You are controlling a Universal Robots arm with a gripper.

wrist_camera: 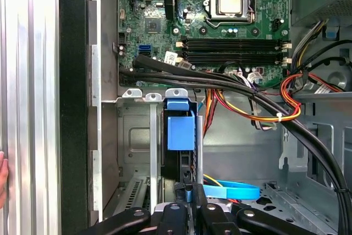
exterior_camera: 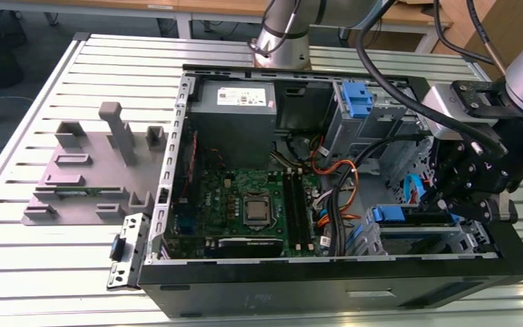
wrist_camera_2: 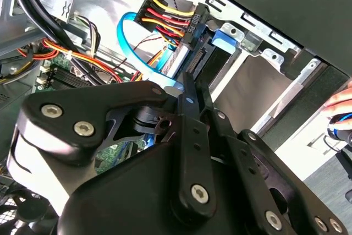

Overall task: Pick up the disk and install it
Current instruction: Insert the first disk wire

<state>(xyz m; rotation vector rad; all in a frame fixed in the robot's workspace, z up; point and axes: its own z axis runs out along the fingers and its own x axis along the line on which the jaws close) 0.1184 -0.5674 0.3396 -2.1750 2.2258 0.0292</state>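
Centrally, in the first wrist view, the flat silver-grey disk with blue plastic side rails (wrist_camera: 180,160) stands on edge inside the grey sheet-metal drive cage (wrist_camera: 135,136). That cage sits in the open black desktop computer case (exterior_camera: 334,286), beside the green motherboard (wrist_camera: 220,26). In the exterior view the disk (exterior_camera: 398,215) lies in the cage at the case's corner nearest the camera, on the exterior view's right. It is well apart from the tall blue plastic clip (exterior_camera: 357,99) and the grey power-supply box (exterior_camera: 234,102).

The black two-finger gripper (wrist_camera: 190,193) hangs directly over the disk's exposed end. Its fingers (wrist_camera_2: 184,89) are drawn together with hardly a gap. The tips reach the disk's connector end (wrist_camera_2: 177,59), but whether they nip its edge or merely bear on it cannot be told. A light blue flat data cable (wrist_camera: 231,192) loops just beside the fingertips.

Handling, by judgement:
- The disk is rigid, dense for its bulk and sensitive to shock.
- Its bare metal faces are smooth and liable to slip.
- Its connector edge is fragile.
- The firmest hold is across the two flat faces near the free end, clear of the connector and of the flexible blue rails.
- The rails should slide in the cage's guides unforced.
- Nearby wiring could snag.
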